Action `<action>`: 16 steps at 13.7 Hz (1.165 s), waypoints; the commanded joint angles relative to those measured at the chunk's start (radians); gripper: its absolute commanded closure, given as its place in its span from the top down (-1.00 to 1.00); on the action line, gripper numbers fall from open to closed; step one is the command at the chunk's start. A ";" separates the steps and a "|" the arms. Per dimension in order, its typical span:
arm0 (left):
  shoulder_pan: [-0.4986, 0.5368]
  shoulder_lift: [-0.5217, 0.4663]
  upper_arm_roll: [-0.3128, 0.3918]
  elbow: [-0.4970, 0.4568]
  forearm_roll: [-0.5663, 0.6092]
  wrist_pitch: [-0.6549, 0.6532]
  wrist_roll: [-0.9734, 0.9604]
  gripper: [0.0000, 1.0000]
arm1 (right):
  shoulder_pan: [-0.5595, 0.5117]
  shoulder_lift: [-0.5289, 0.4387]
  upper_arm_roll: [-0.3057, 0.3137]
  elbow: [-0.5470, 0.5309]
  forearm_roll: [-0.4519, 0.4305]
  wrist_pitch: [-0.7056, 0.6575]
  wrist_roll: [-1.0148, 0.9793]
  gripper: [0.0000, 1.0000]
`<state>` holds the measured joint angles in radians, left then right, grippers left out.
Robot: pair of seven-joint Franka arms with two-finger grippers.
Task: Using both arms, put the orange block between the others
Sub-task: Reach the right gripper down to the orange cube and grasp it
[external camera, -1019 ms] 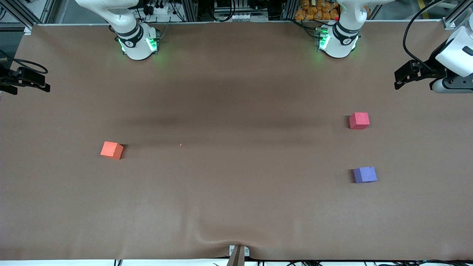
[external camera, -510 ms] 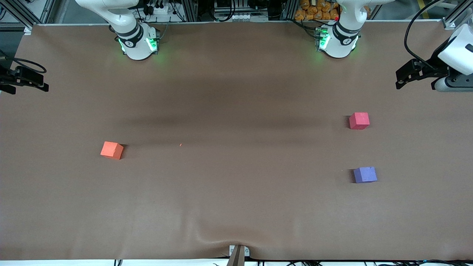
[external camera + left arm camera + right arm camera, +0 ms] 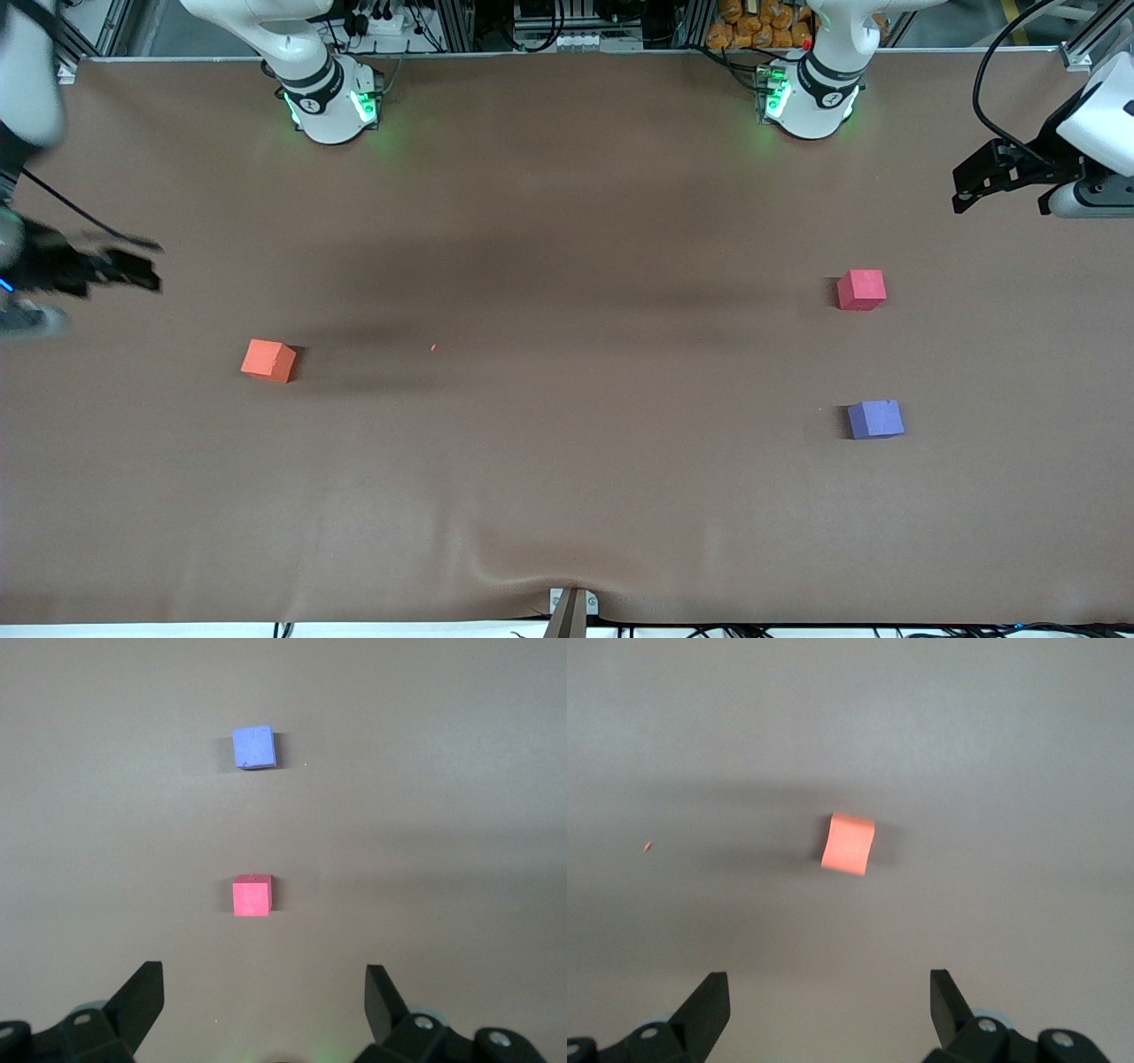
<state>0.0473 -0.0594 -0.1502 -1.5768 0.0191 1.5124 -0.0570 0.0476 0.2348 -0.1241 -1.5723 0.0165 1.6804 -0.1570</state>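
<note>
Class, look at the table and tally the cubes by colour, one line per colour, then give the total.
Orange cube: 1
Red-pink cube: 1
Purple-blue cube: 1
Total: 3 cubes

Brown table (image 3: pixel 567 496), cluttered metal framing (image 3: pixel 540 22)

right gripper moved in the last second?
Yes. The right gripper, jaws open, has shifted lower in the front view and toward the orange block, which sits where it was.
</note>
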 commanded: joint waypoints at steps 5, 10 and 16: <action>0.011 0.006 -0.005 0.021 -0.007 -0.021 0.029 1.00 | -0.015 0.205 -0.006 -0.167 0.080 0.376 0.013 1.00; 0.013 0.001 -0.005 0.021 -0.007 -0.037 0.029 1.00 | -0.031 0.302 -0.006 -0.170 0.132 0.426 0.013 1.00; 0.013 0.001 -0.005 0.023 -0.013 -0.040 0.029 1.00 | -0.032 0.354 -0.006 -0.180 0.134 0.427 0.025 1.00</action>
<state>0.0490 -0.0561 -0.1503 -1.5718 0.0191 1.4931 -0.0563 0.0273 0.5870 -0.1382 -1.7442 0.1357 2.0963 -0.1455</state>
